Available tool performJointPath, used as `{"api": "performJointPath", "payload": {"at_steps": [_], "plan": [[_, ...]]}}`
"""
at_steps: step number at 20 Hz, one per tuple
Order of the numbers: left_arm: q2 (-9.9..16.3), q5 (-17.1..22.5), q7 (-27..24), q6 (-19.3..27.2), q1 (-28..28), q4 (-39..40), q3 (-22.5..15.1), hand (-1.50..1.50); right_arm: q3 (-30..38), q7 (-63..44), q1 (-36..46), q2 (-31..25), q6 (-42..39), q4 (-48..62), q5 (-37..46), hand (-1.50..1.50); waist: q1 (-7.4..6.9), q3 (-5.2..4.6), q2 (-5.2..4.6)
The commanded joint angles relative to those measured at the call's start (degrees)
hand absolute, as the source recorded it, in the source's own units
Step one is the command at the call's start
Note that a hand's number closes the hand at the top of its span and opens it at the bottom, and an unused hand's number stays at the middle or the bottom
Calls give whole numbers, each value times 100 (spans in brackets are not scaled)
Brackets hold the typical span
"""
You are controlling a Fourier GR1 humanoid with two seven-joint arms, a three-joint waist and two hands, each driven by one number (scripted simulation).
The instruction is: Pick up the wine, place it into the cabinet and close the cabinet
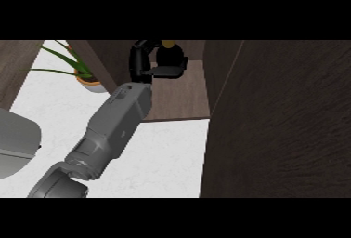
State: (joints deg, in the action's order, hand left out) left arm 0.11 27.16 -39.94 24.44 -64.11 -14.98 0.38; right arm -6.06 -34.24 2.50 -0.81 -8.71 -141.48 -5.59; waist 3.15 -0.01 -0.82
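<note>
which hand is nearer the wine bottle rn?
Left. The left hand is curled round the wine bottle inside the cabinet, above its shelf. The right hand shows nowhere in the head view, so its distance can't be judged.

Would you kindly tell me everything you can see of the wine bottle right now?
Only part of the wine bottle shows: a dark body with a yellowish top at the view's upper edge. It stands inside the open wooden cabinet, above its shelf floor. A black hand curls round it and hides most of it. Label and exact tilt cannot be told.

Wine [168,45] inside cabinet [182,100]; plant [81,69] left; door [281,121] right.
</note>
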Motion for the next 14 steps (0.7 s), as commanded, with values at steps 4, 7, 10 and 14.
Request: {"api": "performJointPath", "payload": {"at_steps": [4,7,10,14], "plan": [[107,143,-277,-547,128,386,314,150,-237,-149,-193,78,100,-424,-135,-150,-12,-3,-16],[-11,254,-360,-276,-36,546,361,150,-333,28,-394,69,-91,-343,-141,-150,97,-1,-30],[135,200,-294,-391,-141,642,453,150,-88,-122,70,44,74,-292,-159,-150,66,-5,-57],[33,44,-205,-57,-321,838,373,150,-154,-107,88,-5,-11,-243,-154,-150,79,-2,-53]]}}
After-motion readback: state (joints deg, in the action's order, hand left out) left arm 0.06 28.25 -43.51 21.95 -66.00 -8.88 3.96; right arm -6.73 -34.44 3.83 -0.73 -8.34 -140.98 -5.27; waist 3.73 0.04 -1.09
